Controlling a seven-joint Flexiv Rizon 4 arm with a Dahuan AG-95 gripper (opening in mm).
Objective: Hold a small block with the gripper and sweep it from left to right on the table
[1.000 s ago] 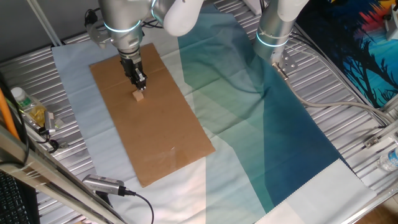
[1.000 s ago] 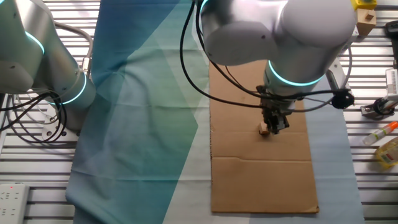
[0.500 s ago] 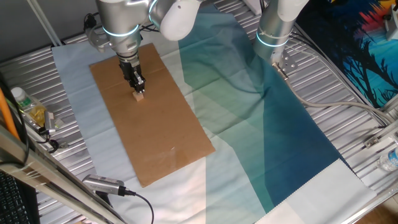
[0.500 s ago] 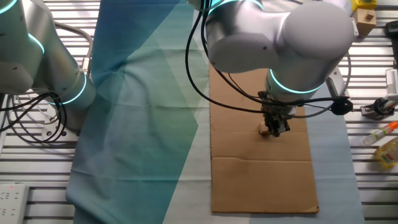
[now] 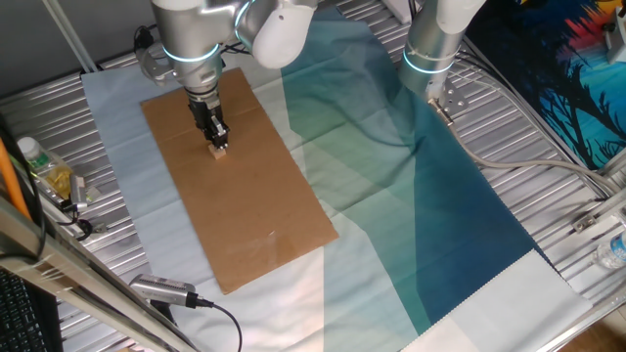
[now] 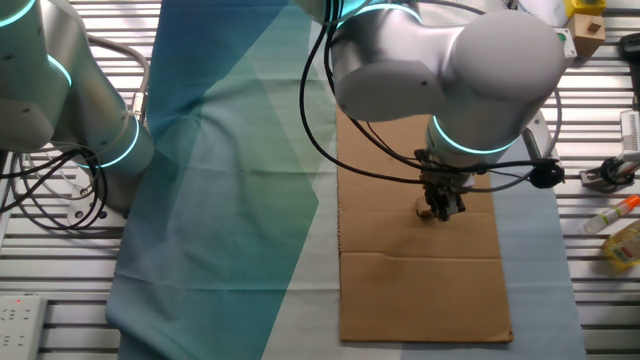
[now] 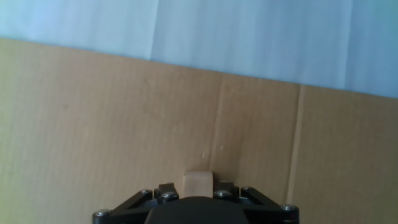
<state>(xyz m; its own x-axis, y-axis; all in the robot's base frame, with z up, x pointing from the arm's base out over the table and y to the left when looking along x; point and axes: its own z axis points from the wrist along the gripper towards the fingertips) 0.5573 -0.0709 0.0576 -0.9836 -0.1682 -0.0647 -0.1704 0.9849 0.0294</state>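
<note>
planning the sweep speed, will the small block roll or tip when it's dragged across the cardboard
The small block looks like a flat-faced wooden cube, so it probably slides rather than rolls. It sits between the fingers of the tool, which should keep it from tipping. The cardboard sheet has a crease that might snag it briefly.
</note>
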